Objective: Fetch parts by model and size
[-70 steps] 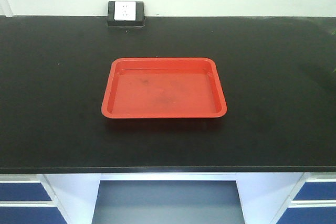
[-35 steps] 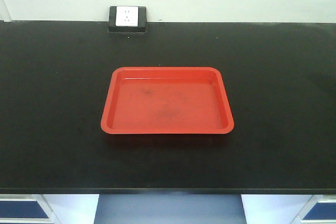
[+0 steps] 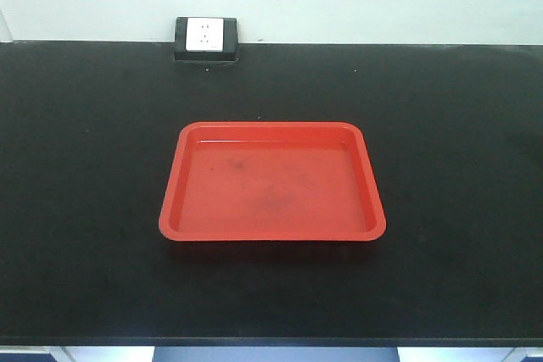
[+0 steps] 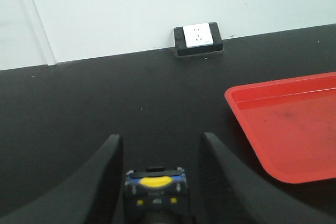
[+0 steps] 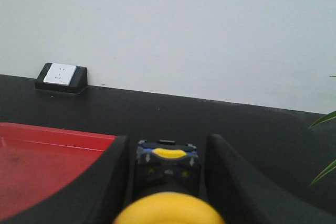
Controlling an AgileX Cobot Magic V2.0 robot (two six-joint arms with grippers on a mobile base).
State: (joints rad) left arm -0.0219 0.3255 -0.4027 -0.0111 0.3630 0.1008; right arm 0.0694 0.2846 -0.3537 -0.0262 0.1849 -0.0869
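Front view shows the bench (image 3: 85, 209) closer than a second ago and the red tray (image 3: 271, 188) bigger, so I'd guess the base is rolling up for drop-off. The left gripper (image 4: 159, 148) is clamped on a blue-based switch (image 4: 155, 184), cap hidden. The right gripper (image 5: 168, 144) pinches the yellow-capped switch (image 5: 167, 208).

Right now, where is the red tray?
The red tray lies centred on the counter in the front view, before the wall socket; it is right of the left pincer and left of the right pincer.
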